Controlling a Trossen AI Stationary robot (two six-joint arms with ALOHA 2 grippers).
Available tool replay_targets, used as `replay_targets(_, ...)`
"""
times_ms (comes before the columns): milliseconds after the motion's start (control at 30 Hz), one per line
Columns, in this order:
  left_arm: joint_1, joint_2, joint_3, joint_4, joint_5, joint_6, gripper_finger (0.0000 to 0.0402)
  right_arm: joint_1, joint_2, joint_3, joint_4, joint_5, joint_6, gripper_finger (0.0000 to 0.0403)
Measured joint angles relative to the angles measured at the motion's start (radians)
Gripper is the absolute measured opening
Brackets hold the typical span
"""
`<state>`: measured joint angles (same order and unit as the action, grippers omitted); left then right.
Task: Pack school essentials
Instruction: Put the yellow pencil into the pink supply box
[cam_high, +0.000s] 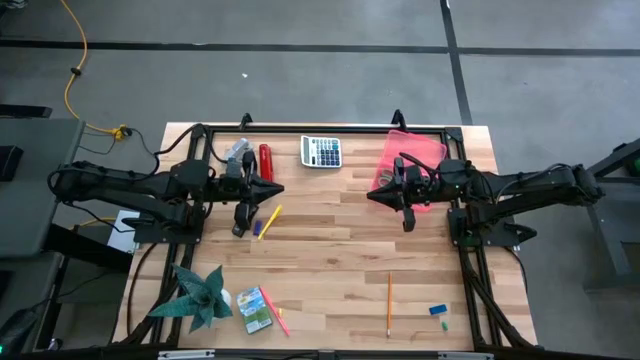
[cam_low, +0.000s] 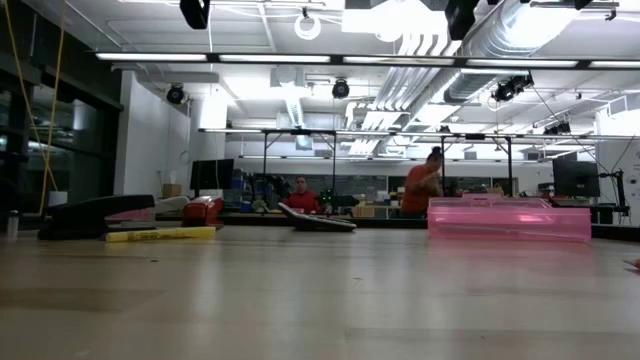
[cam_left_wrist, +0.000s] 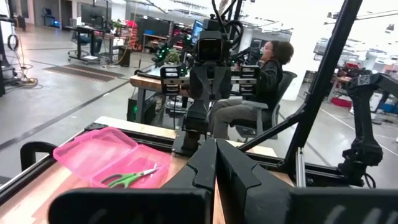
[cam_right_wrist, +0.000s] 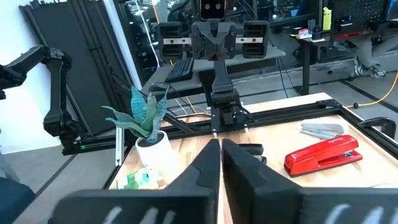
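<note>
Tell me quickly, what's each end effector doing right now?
Left end effector: closed, holding nothing.
Right end effector: closed, holding nothing.

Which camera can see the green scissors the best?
The left wrist view. There the green-handled scissors lie in plain sight inside the open pink case. From above, the right arm hangs over that case and the scissors are partly hidden. The low view shows only the case's side. The right wrist view faces away from it.
</note>
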<state>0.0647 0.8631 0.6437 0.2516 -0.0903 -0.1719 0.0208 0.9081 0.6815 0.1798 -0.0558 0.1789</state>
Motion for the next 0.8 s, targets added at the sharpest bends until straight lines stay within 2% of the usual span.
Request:
replay_targets(200, 0.0, 0.0, 0.0, 0.0, 0.0, 0.0, 0.0002, 0.0, 0.0, 0.0, 0.007, 0.0, 0.004, 0.0041)
replay_targets(433, 0.0, 0.0, 0.0, -0.001, 0.0, 0.027, 0.0025, 0.0, 0.0, 0.0, 0.005, 0.0, 0.004, 0.0087)
replay_targets(533, 0.0, 0.0, 0.0, -0.001, 0.006, 0.023, 0.0029, 0.0, 0.0, 0.001, 0.005, 0.0, 0.004, 0.0095)
replay_targets(667, 0.0, 0.0, 0.0, -0.003, 0.038, 0.019, 0.0005, 0.0, 0.0, 0.001, 0.005, 0.0, 0.004, 0.0097)
replay_targets(800, 0.0, 0.0, 0.0, -0.008, 0.031, 0.019, 0.0001, 0.0, 0.0, 0.001, 0.002, 0.0, 0.004, 0.0097)
